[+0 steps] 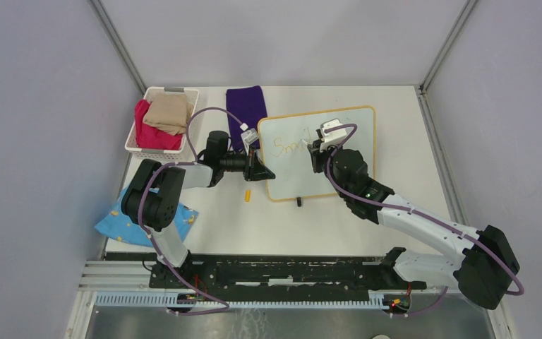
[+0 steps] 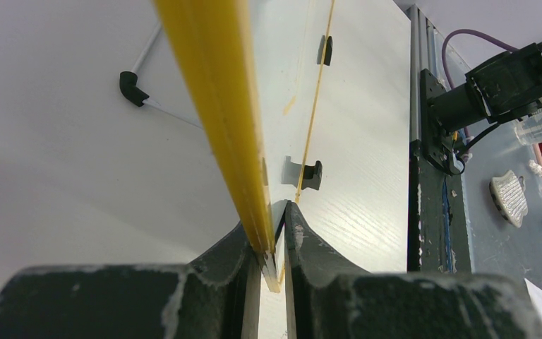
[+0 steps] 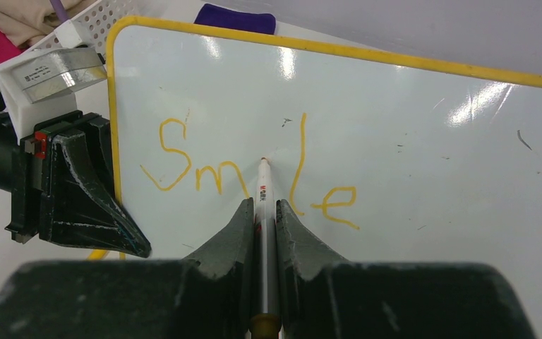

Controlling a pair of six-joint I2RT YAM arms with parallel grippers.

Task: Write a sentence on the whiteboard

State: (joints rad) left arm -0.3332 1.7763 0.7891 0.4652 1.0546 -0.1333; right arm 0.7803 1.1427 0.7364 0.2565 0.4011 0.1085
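The whiteboard with a yellow-orange frame lies mid-table. My left gripper is shut on its left edge; the left wrist view shows the yellow frame pinched between the jaws. My right gripper is shut on a white marker, its tip touching the whiteboard between the "m" and the "l". The sentence reads "Sm le" in orange-yellow, with no "i" drawn. In the top view the writing is partly hidden by my right gripper.
A white basket with red and tan cloth stands at the back left. A purple cloth lies behind the board. A blue patterned cloth lies at the left. A small yellow cap lies by the board's left edge.
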